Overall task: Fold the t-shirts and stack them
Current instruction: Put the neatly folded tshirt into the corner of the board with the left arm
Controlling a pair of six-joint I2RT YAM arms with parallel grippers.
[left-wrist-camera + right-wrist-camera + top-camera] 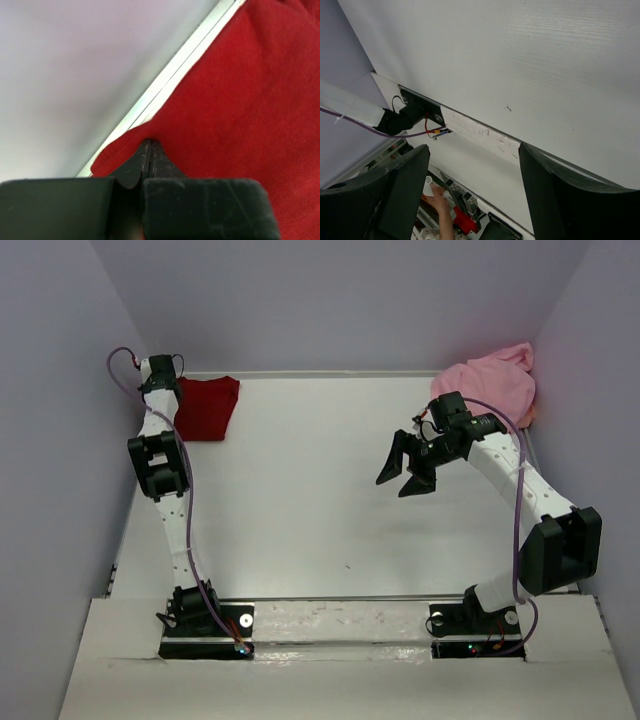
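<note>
Your left gripper (150, 146) sat pressed together at the hem of the plain dark red cloth t-shirt (207, 408), a compact block in the far-left corner of the white table (300, 500). Whether cloth was caught between its tips, I could not tell. Your right gripper (397, 485) hung spread wide above the table's right half, holding nothing. The crumpled light pink cloth t-shirt (490, 388) was heaped in the table's far-right corner. It probably needed dragging to the table's middle and flattening first, gripped by 2 corners rather than a bunch.

Left arm (176, 530) stretched far forward, jaws pinched together, right arm (515, 465) bent inward, jaws spread wide
</note>
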